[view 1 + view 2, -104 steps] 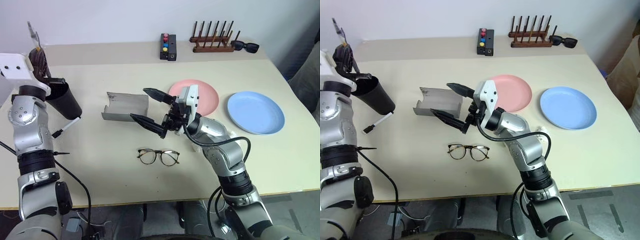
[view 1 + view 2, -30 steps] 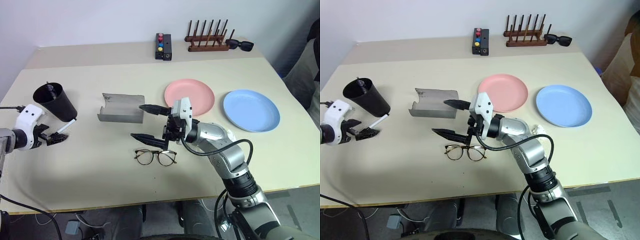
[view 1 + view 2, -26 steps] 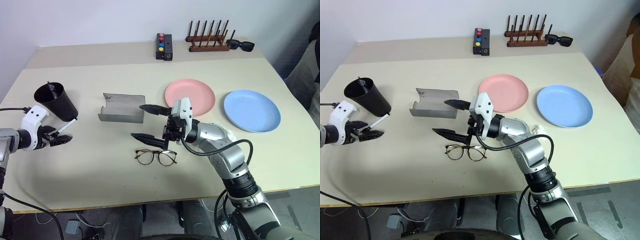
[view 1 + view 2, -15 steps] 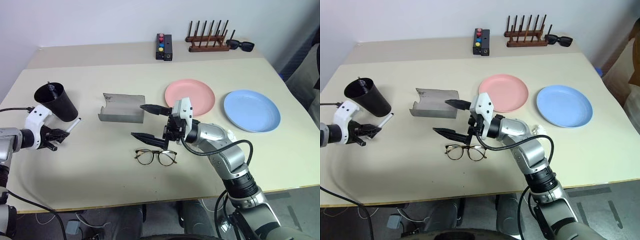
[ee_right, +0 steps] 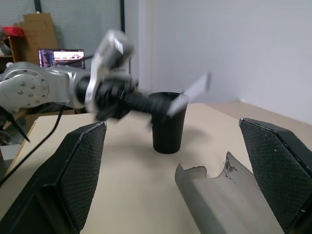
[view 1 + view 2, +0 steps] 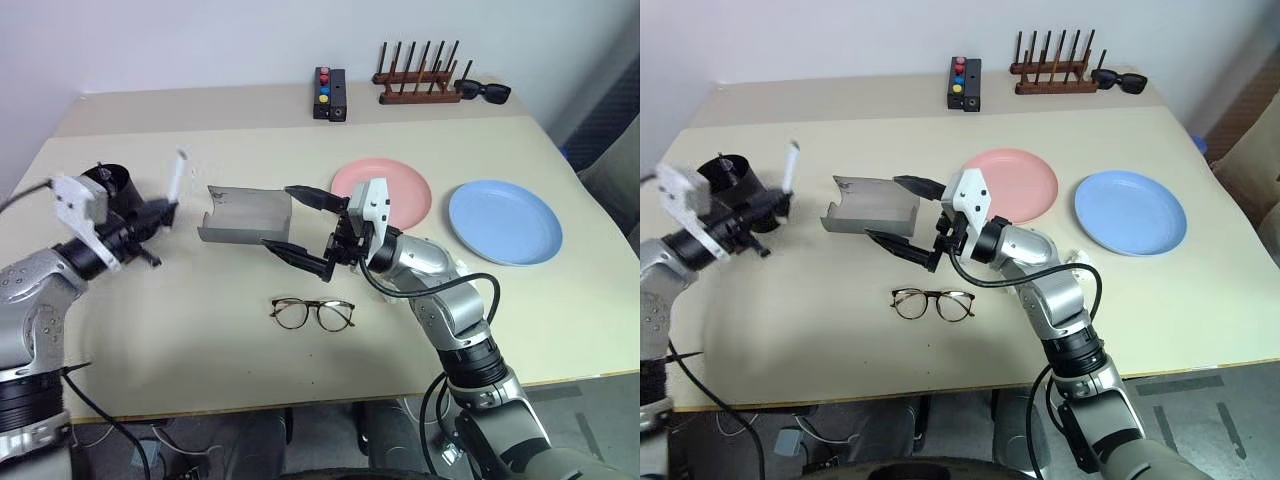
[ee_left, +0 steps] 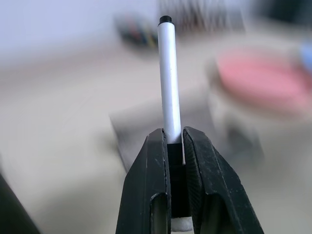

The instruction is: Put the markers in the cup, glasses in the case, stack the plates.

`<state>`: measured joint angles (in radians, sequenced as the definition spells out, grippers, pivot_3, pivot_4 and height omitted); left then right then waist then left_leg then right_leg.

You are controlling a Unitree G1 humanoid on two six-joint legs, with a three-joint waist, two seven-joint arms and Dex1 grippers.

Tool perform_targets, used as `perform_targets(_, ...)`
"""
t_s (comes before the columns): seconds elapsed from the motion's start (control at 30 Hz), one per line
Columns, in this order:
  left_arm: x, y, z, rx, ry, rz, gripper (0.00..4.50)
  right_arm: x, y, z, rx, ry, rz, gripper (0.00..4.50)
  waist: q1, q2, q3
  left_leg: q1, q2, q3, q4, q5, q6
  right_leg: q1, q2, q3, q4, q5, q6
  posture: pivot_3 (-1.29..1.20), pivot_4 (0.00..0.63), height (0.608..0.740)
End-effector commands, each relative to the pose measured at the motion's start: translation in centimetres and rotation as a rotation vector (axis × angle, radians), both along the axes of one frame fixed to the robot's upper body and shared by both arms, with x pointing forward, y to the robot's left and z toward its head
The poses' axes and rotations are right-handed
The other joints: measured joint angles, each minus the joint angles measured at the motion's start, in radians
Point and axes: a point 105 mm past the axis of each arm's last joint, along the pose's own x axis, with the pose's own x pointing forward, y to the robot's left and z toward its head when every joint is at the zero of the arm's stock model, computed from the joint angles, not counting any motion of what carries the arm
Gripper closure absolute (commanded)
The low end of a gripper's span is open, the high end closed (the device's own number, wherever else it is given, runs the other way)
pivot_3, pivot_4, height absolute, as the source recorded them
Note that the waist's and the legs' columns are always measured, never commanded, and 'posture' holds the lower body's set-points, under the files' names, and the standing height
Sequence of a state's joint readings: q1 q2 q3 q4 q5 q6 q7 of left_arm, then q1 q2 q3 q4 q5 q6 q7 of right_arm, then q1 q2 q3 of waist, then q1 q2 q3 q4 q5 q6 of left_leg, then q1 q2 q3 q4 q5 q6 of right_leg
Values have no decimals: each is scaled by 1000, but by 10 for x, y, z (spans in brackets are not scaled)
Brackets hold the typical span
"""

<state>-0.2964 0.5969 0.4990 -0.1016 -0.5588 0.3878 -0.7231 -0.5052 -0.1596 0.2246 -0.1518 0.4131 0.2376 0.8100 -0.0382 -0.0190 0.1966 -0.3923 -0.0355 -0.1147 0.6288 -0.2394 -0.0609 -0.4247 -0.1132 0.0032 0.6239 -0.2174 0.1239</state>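
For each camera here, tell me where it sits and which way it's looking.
Head views: from the head, looking down over the table; both arms show.
Left wrist view: along the left end effector, shut on the white marker.
Right wrist view: between the open right end effector fingers toward the cup.
Shared: the case.

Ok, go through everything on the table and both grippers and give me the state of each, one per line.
white marker: lifted off the table, clamped in the left gripper
left gripper: jaws shut on the marker
right gripper: jaws wide open, holding nothing
cup: upright, one marker already inside
case: open, nothing in it
glasses: on the table, folded
pink plate: flat, unstacked
blue plate: flat, unstacked
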Motion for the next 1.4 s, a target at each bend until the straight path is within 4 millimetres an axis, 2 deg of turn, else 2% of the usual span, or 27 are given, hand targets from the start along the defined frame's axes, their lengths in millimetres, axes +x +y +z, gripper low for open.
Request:
perform_targets(0.03, -4, 27, 44, -66, -245, 227, 4451, -5, 2, 13, 75, -10, 39, 0, -3, 0, 0, 0, 0, 0, 0, 0, 0, 0, 0, 0, 0, 0, 0, 0, 150, 734)
perform_targets(0.17, 4, 61, 55, -105, -348, 489, 4451, -7, 6, 11, 80, 5, 61, 0, -3, 0, 0, 0, 0, 0, 0, 0, 0, 0, 0, 0, 0, 0, 0, 0, 150, 734)
perform_targets(0.27, 9, 72, 59, -119, -408, 593, 4451, -8, 7, 10, 81, 13, 72, 0, -1, -1, 0, 0, 0, 0, 0, 0, 0, 0, 0, 0, 0, 0, 0, 0, 150, 734)
perform_targets(0.4, 20, 82, 52, -142, -424, 676, 4451, -7, 8, 10, 84, 15, 76, 0, 1, -1, 0, 0, -1, 0, 1, 0, 0, 1, 0, 0, 0, 0, 0, 0, 150, 734)
perform_targets(0.7, 40, 81, 22, -159, -352, 672, 4451, -7, 6, 10, 88, 14, 54, 0, 0, -1, -1, 0, -1, 0, 1, 0, 0, 1, 0, 0, 0, 0, 0, 0, 150, 734)
perform_targets(0.9, 38, 80, 3, -142, -310, 662, 4451, -8, 5, 10, 88, 12, 47, 0, -5, -1, 0, 0, -1, 0, 1, 0, 0, 0, 0, 0, 1, 0, 0, 0, 150, 734)
perform_targets(1.33, 32, 77, -6, -170, -283, 653, 4451, -8, 6, 9, 85, 17, 63, 0, -2, -1, -1, 0, -1, 0, 1, 0, 0, 0, 0, 0, 1, 0, 0, 0, 150, 734)
perform_targets(1.4, 32, 77, -5, -166, -285, 657, 3538, -8, 6, 9, 84, 18, 63, 0, -2, -1, -1, 0, -1, 0, 1, 0, 0, 0, 0, 0, 1, 0, 0, 0, 150, 734)
